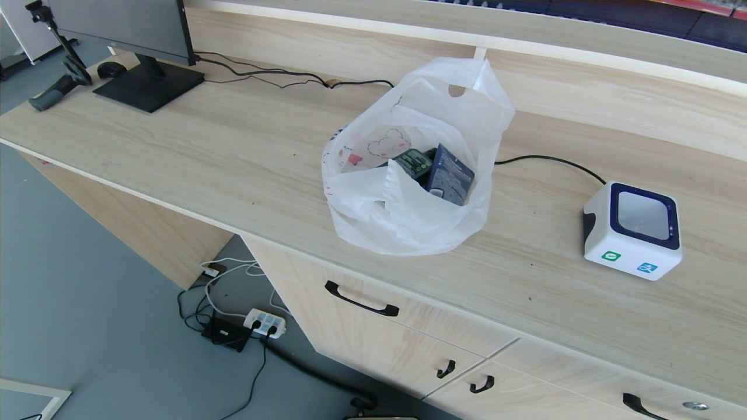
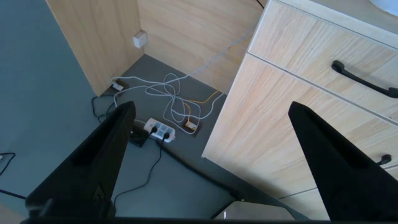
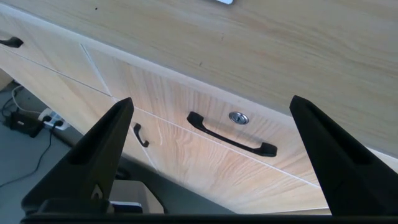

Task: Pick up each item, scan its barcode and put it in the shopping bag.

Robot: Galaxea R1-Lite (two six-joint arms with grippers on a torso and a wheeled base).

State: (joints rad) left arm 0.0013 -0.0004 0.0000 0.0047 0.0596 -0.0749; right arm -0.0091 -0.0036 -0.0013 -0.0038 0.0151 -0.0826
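A big, long wooden counter (image 1: 233, 163) is stretching across the room, pale and smooth with wavy grain lines. A flat black monitor (image 1: 122, 23) is standing on its square foot at the far left end. In the middle of the counter a thin white plastic shopping bag (image 1: 408, 227) is sitting, crinkly and puffed out, with its mouth gaping open (a little cloud drawing is showing on its inside wall). The left gripper (image 2: 211, 109) is hanging low in front of the drawers, above the grey floor, and its two dark, pointy fingers are standing wide apart. The right gripper (image 3: 211, 102) is hanging in front of the drawers just under the counter's edge, and its fingers are spreading wide apart too. To the right of the bag, well apart from it, a white boxy scanner (image 1: 633, 236) with rounded corners and a shiny slanted window is resting on the wood. Inside the bag a dark blue cardboard box (image 1: 449, 175) is leaning, touching a smaller black pack (image 1: 413, 162) with green on it. Down on the floor a white power strip (image 1: 265, 322) is lying among tangled cords. A curved black drawer handle (image 3: 231, 134) is sitting beside a tiny round silver lock (image 3: 238, 117).
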